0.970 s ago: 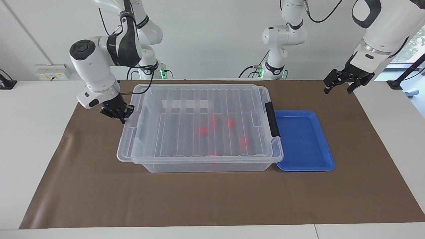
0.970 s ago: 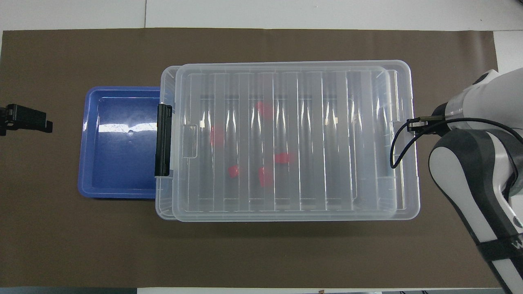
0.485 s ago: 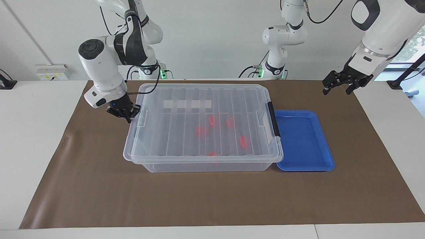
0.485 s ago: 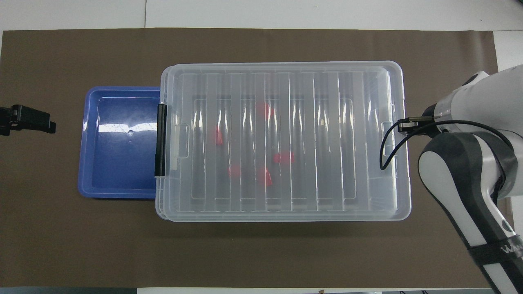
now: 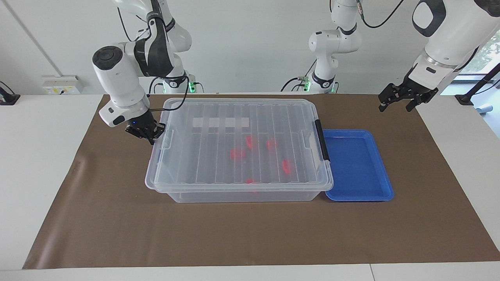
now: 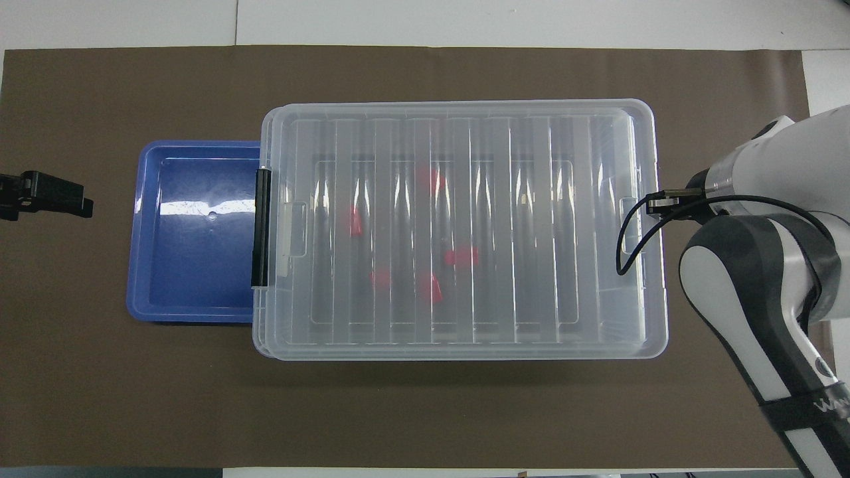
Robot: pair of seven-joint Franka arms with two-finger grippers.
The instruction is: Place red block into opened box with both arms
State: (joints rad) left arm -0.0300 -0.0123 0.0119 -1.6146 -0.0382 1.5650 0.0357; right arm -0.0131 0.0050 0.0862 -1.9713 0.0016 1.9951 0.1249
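The box point(image 5: 234, 195) stands mid-table with its ribbed clear lid point(image 5: 218, 123) lying flat on it, the black clip point(image 5: 322, 140) at the left arm's end. Several red blocks point(image 5: 237, 153) lie inside and show through the lid point(image 6: 531, 232); one red block point(image 6: 461, 256) lies near the middle. My right gripper point(image 5: 146, 132) is shut and sits against the lid's rim at the right arm's end; whether it pinches the rim I cannot tell. My left gripper point(image 5: 396, 102) hangs open and empty over the mat's edge, apart from the box.
A shallow blue tray point(image 5: 384, 183) with nothing in it sits against the box at the left arm's end. Two slimmer white arms point(image 5: 332, 43) stand at the table's robot end. Brown mat covers the table.
The lid, raised and shifted toward the right arm's end a second ago, has slid back with the right gripper and now lies square on the box. The left gripper drifted slightly.
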